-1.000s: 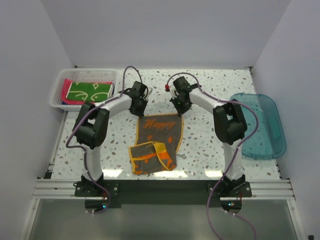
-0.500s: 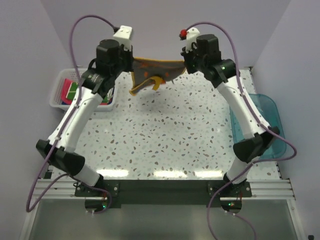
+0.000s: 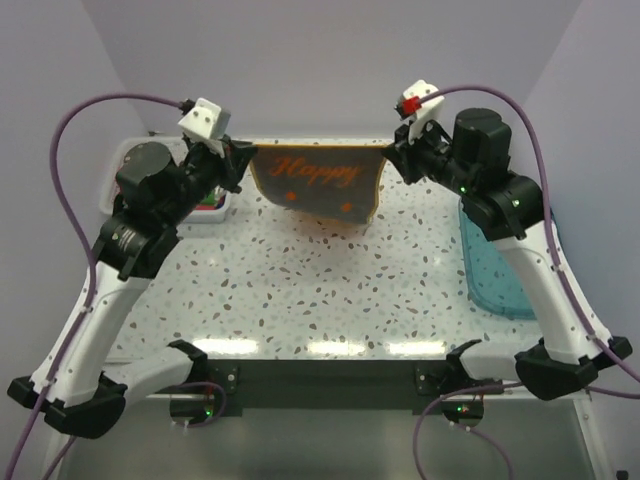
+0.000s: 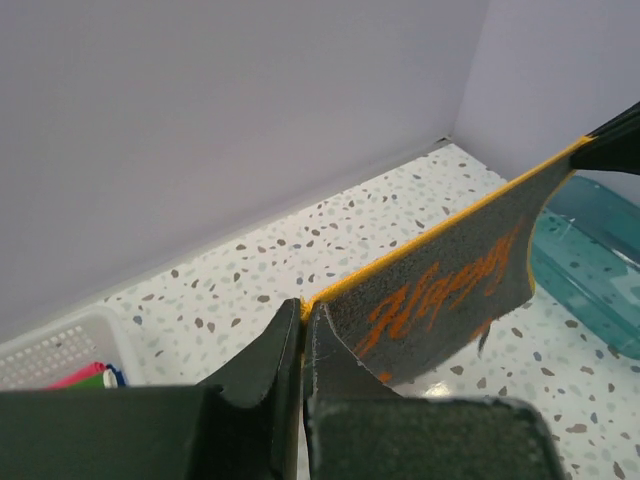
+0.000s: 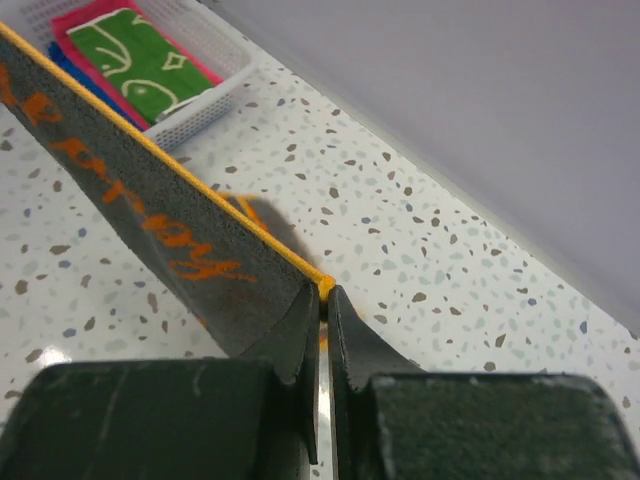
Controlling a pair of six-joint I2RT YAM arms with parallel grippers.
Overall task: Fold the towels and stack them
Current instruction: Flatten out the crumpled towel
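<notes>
- Grey towel (image 3: 320,185) hangs stretched in the air near the worktop's (image 3: 330,290) far edge.
- Left gripper (image 3: 244,160) is clenched on one top corner, right gripper (image 3: 390,156) on the other.
- Green towel (image 5: 150,60) lies in the basket (image 5: 205,100), far-left corner.

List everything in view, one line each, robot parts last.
grey towel: one, dark grey with orange trim and "Happy" lettering, held spread in the air above the table's far side.
green towel: one, green with white pattern, top of the basket pile.
pink towel: one, pink, under the green one.
blue towel: one, blue, only an edge shows.
basket: one, white, slotted, far left corner.
tub: one, clear blue, table's right edge.
table: one, speckled white.
left gripper: one, black, shut on the towel's left corner.
right gripper: one, black, shut on its right corner.
</notes>
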